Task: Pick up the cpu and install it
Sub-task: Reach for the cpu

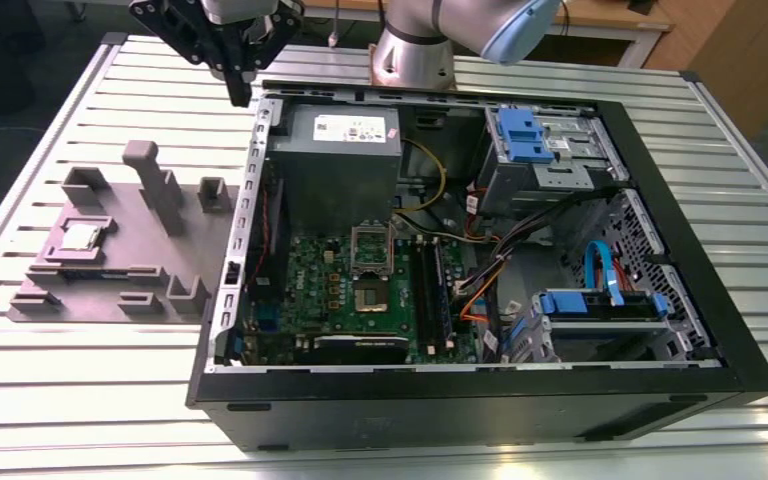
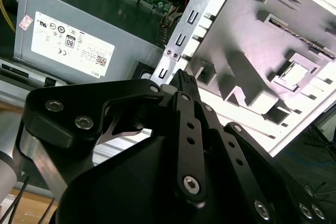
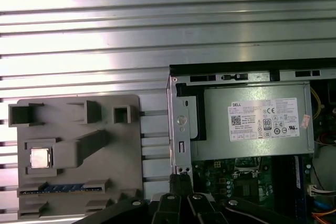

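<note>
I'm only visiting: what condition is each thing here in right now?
Black end effector: shut, holding nothing, hovering over the case's edge.
Small square silver-topped cpu: lying flat in a pocket of the grey plastic holder tray, not gripped.
Black metal computer case: lying on its side, side panel off, insides exposed.
Green motherboard's socket: appears open and empty.

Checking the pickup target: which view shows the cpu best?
The first wrist view: the cpu sits face-on in its grey tray. The exterior view shows it slanted; the second wrist view, oblique and glare-washed.
</note>
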